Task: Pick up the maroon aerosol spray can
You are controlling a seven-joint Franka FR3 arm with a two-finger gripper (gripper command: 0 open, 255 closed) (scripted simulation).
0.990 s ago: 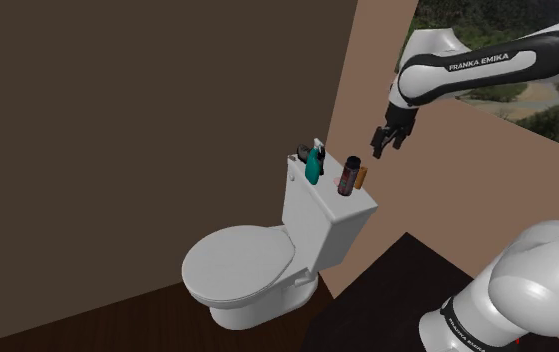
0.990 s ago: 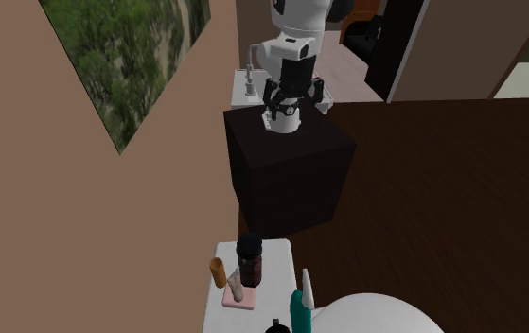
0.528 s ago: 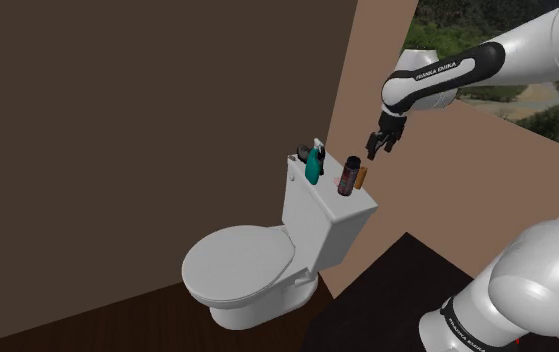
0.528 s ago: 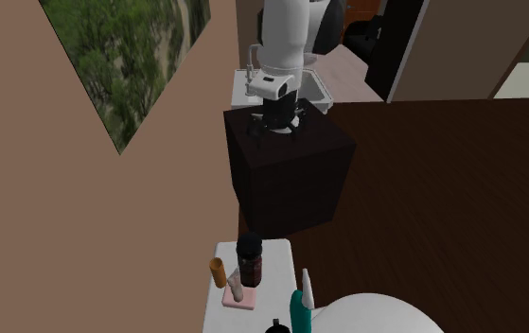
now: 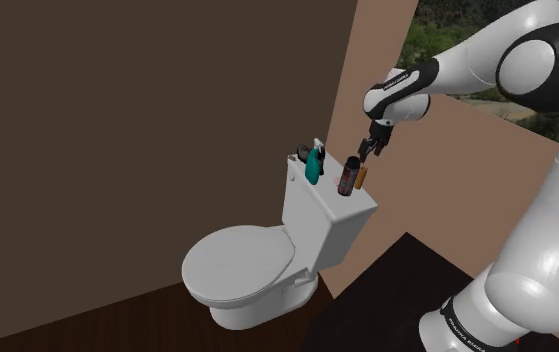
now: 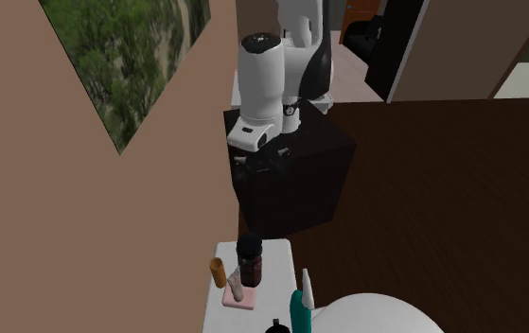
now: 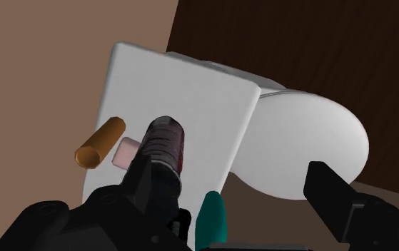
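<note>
Dark brown floor shows streaky wood grain. The toilet tank and toilet lid are smooth, plain white, without shine. The maroon spray can has a faint mottled sheen. The arm's white shell looks smooth and softly glossy.

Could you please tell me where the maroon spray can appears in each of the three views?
Shoulder view: the maroon spray can stands upright on the toilet tank, near the picture's middle.
Second exterior view: the can is in the lower part, left of centre.
Wrist view: the can is beside the pink block.
Shared landmark: the orange tube next to it.
</note>
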